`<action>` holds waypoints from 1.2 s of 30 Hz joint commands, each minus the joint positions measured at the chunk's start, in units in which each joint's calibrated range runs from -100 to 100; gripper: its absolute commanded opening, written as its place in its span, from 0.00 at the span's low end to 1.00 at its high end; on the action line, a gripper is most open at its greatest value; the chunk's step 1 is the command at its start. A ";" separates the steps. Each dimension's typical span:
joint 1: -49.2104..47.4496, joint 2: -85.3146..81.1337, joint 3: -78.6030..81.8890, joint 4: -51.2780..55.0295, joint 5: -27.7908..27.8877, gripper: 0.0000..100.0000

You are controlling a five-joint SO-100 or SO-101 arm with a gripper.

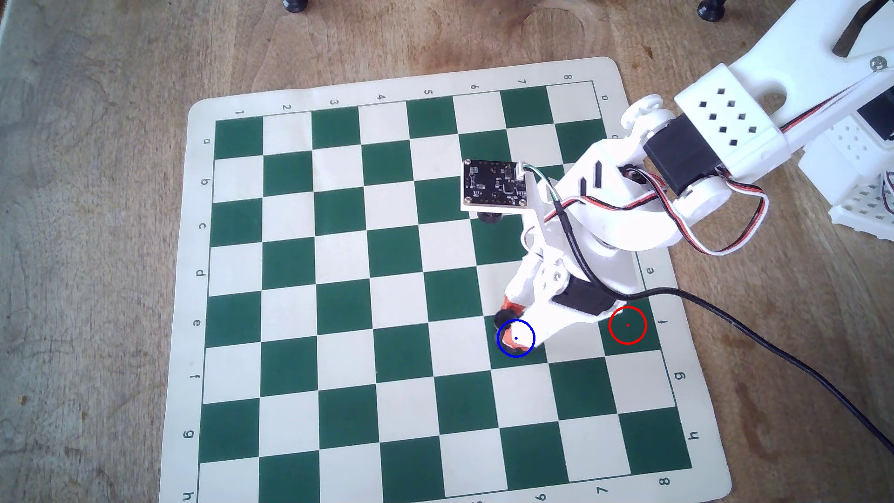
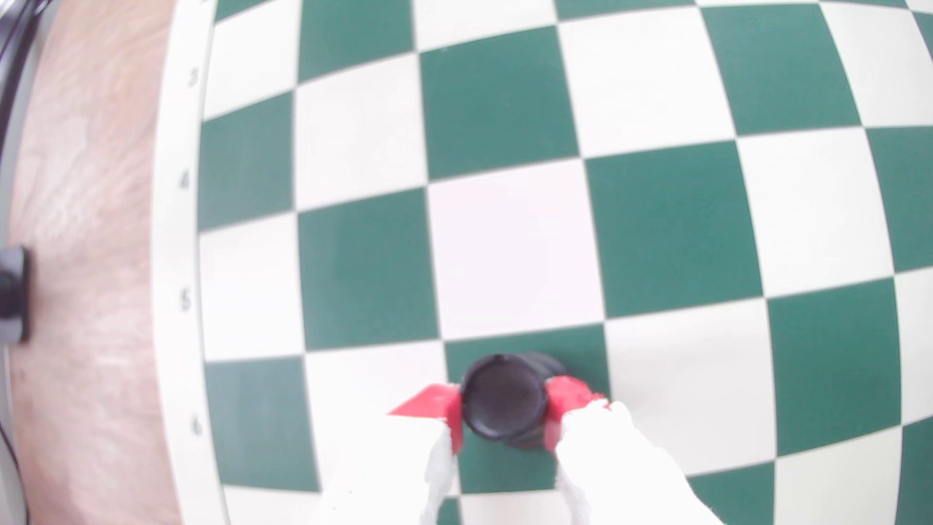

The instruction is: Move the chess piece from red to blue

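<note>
The black rook [image 2: 504,396] sits on a green square, pinched on both sides by the claw [image 2: 505,411] and its red pads [image 2: 568,399]. In the overhead view it overlaps the blue ring [image 1: 515,338]; the red ring [image 1: 627,325] lies well right, on the chessboard [image 1: 338,271].

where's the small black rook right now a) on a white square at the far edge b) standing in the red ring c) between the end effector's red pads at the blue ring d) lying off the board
c: the small matt black rook sits between the end effector's red pads on a green square, at the thin blue ring; the thin red ring holds nothing.
</note>
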 commanded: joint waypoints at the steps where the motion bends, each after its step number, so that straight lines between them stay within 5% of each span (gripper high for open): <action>1: 0.79 -1.42 -2.32 -0.93 0.15 0.02; 6: 1.42 -1.76 -1.14 -0.93 0.15 0.21; 11: 1.81 -3.03 0.04 -0.44 0.29 0.28; 18: 2.59 -12.28 0.77 8.82 1.66 0.29; 28: -5.62 -49.97 3.76 45.35 4.98 0.26; 36: -1.95 -73.06 17.27 53.95 7.86 0.24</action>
